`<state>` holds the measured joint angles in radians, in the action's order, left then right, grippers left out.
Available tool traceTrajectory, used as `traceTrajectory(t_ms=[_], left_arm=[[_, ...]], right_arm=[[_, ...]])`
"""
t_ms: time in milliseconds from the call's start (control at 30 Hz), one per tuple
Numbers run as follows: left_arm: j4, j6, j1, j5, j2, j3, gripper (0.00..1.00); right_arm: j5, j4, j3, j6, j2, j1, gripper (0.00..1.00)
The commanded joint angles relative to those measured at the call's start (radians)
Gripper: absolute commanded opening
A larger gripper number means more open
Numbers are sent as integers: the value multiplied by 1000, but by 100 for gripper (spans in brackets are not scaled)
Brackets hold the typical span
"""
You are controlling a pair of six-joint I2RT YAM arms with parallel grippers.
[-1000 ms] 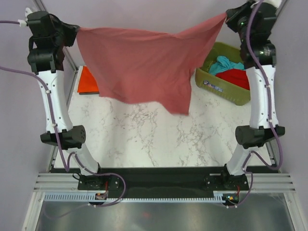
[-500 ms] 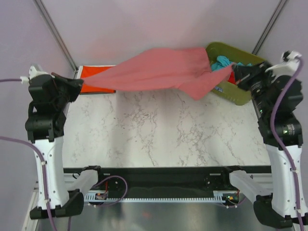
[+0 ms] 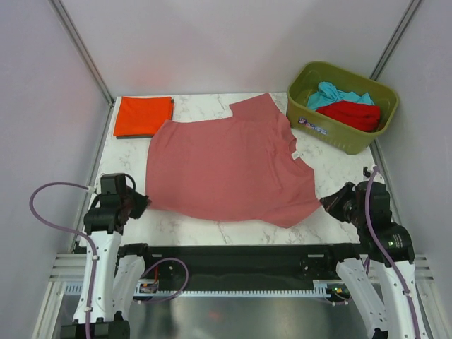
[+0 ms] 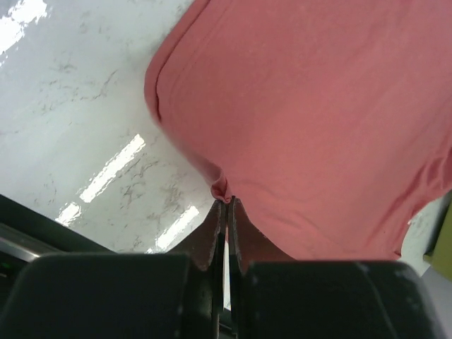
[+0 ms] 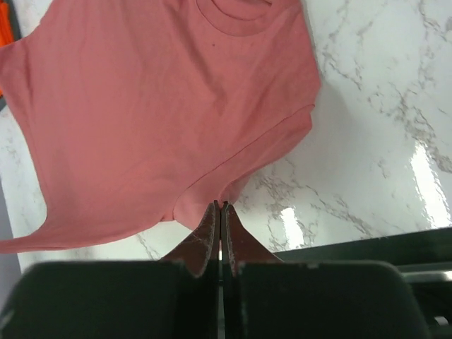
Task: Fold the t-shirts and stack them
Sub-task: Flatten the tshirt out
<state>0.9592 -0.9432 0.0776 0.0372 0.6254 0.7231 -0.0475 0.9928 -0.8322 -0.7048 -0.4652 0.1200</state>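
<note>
The dusty pink t-shirt (image 3: 229, 166) is spread out over the marble table (image 3: 339, 162), its near edge still held up and its collar toward the right. My left gripper (image 3: 145, 203) is shut on the shirt's near-left corner; in the left wrist view the gripper (image 4: 227, 203) pinches the pink hem (image 4: 222, 185). My right gripper (image 3: 326, 203) is shut on the near-right corner; in the right wrist view the gripper (image 5: 221, 205) pinches the cloth (image 5: 162, 106). A folded orange-red t-shirt (image 3: 143, 116) lies at the far left. A teal t-shirt (image 3: 332, 94) and a bright red t-shirt (image 3: 349, 114) lie in the bin.
The olive-green plastic bin (image 3: 307, 121) stands at the far right corner, right of the pink shirt's collar. The table's black front edge (image 3: 233, 248) runs just below both grippers. Grey walls close in the far side.
Both arms came down and back toward the near edge, drawing the pink shirt from hanging stretched in the air to lying partly on the table, its near edge still held up. Both grippers stay shut on it.
</note>
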Motion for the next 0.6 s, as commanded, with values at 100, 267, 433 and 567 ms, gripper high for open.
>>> traceTrajectory(t_ms=[100,267,433,567], left_arm=[[13,-63,-1,69,-56,6,2],[44,-52,1,98,-75,10,2],[62,-48,1,70,-105,-31,2],[62,-48,1,70,-116,-51,2]], right_arm=[[147,193,-108,-16,31,-3,0],[176,257,-153,-33,54,-3,0],[247,371,-153,-41,100,-3,0],[305,455,-171,-39,123,-3,0]])
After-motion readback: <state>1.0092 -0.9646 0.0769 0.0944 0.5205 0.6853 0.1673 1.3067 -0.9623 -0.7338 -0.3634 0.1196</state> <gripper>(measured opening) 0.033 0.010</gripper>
